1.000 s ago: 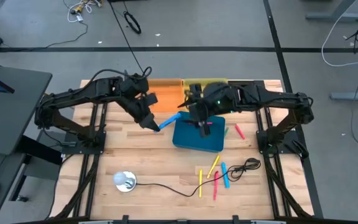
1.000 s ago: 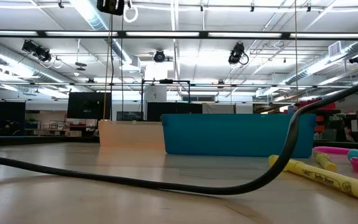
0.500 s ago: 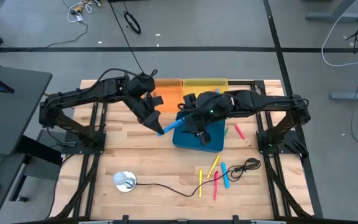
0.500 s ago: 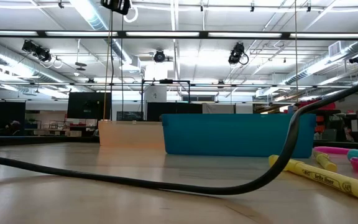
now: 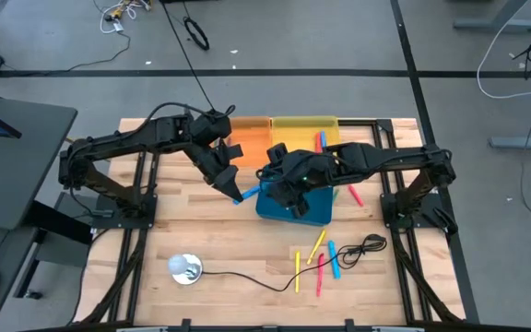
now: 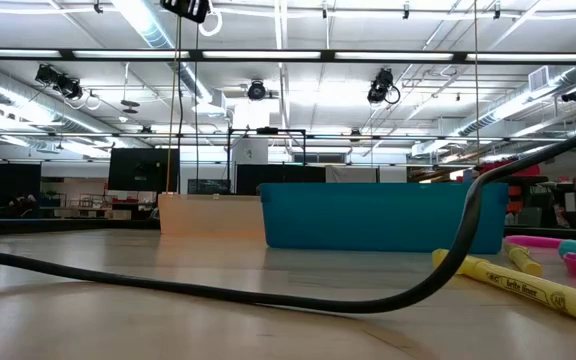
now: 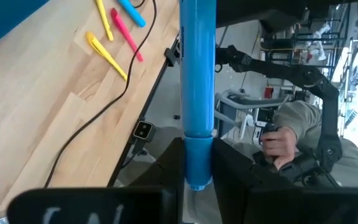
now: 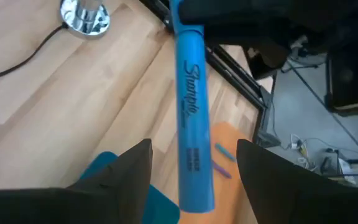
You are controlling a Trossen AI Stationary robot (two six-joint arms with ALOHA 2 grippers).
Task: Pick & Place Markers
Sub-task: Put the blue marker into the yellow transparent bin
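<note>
Wooden bench (image 5: 201, 231), and it's a mid-air handover: left pincer (image 5: 232, 188) clamps a blue marker (image 5: 247, 192) beside the teal bin (image 5: 316, 217). Right pincer (image 5: 279, 192) sits wide around its far end (2 arms, 1 pen). Best to close squarely before the left lets go.

One camera hangs overhead, looking down at a slant; another sits at tabletop level near six o'clock, facing twelve. Both wrist cameras peer closely at the same blue marker (image 7: 197, 93).
</note>
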